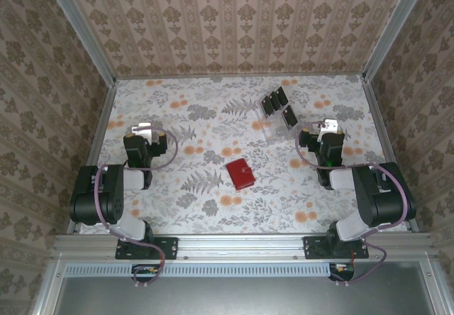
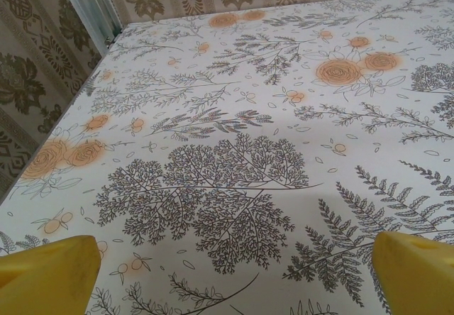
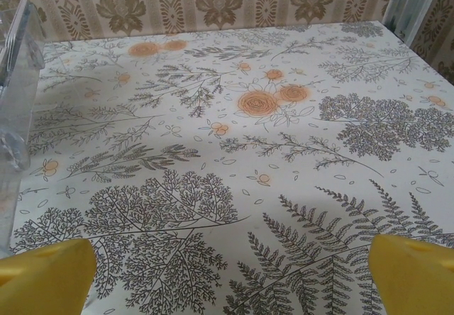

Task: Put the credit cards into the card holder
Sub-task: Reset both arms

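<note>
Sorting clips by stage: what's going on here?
Nothing is being handled yet. Both arms are drawn back near their bases, with the left gripper and right gripper open and empty. The black cards sit in a clear rack at the far side. The red wallet lies mid-table, apart from both grippers.

Bare table (image 1: 177, 208) surrounds the card holder (image 1: 240, 174) — the clear rack (image 1: 266, 125) stands apart, just right of centre.

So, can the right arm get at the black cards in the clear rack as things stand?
Probably yes. The right claw is open and empty, the cards stand in the rack a little ahead and to its left, and nothing stands between them.
</note>
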Controlling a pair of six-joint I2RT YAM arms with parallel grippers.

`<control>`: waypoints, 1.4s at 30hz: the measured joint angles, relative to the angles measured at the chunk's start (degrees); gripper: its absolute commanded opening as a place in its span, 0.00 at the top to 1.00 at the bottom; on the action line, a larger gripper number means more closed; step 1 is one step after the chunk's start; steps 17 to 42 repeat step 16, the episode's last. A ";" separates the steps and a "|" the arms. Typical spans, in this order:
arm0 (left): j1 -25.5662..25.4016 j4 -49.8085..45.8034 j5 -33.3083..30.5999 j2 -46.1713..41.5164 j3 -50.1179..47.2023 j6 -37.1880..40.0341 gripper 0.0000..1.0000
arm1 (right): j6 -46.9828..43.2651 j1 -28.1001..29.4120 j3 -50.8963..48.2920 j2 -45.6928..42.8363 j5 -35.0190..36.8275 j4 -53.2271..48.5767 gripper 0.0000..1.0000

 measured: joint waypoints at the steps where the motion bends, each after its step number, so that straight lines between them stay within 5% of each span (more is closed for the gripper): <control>1: 0.00 0.00 0.00 0.00 0.00 0.00 0.00 | 0.00 0.00 0.00 0.00 0.00 0.00 0.00; 42: 0.00 0.00 0.00 0.00 0.00 0.00 0.00 | 0.02 -0.35 0.09 0.02 -0.07 -0.35 0.00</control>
